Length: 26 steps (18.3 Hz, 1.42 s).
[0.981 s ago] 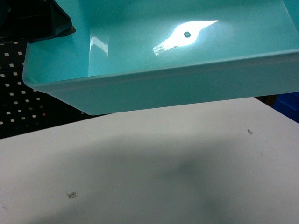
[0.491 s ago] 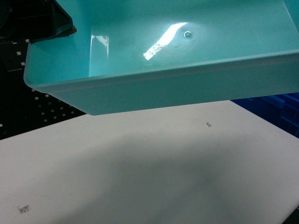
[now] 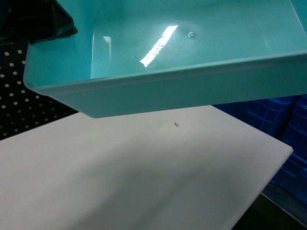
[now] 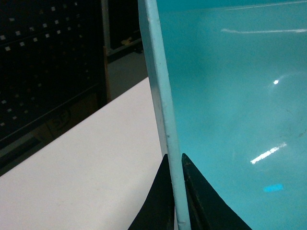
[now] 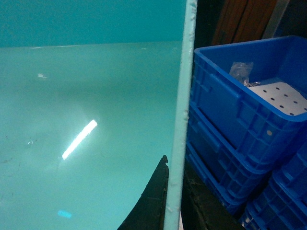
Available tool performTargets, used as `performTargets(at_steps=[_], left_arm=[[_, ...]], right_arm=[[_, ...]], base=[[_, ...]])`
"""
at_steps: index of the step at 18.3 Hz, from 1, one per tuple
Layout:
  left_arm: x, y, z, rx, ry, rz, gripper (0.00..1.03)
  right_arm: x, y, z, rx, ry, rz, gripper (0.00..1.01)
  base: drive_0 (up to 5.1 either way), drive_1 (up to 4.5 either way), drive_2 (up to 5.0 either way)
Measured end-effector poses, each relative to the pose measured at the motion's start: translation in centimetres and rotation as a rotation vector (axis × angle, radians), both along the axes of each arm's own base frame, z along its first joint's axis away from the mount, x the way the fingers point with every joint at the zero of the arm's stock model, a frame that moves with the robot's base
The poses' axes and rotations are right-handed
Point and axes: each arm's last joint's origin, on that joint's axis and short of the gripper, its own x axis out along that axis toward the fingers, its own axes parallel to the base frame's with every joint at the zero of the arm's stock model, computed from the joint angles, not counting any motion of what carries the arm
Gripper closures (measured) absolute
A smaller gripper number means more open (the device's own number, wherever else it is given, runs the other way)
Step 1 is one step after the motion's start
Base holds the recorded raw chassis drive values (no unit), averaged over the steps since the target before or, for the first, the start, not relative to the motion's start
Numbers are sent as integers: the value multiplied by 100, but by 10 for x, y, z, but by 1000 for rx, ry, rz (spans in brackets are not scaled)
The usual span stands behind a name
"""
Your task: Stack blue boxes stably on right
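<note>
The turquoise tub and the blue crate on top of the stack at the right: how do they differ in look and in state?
The turquoise tub has smooth, glossy walls; the blue crate has ribbed walls. The tub is light turquoise, the crate a deep royal blue. The tub is empty and held up over the white table, with the left gripper and the right gripper each clamped on a side wall; the crate sits on other crates and holds a perforated white sheet. Both are open-topped plastic boxes.

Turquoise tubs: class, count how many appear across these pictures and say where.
1. The turquoise tub is held above the white table, its end walls pinched by the left hand and right hand.
</note>
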Motion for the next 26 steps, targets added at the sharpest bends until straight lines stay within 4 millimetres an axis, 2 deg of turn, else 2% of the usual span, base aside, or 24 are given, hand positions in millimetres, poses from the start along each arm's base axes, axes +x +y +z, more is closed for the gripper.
performTargets(at_steps=[26], left_arm=[[0, 0, 0, 0, 1, -1, 101]], right_arm=[[0, 0, 0, 0, 0, 0, 94]], base=[[-160, -160, -160]])
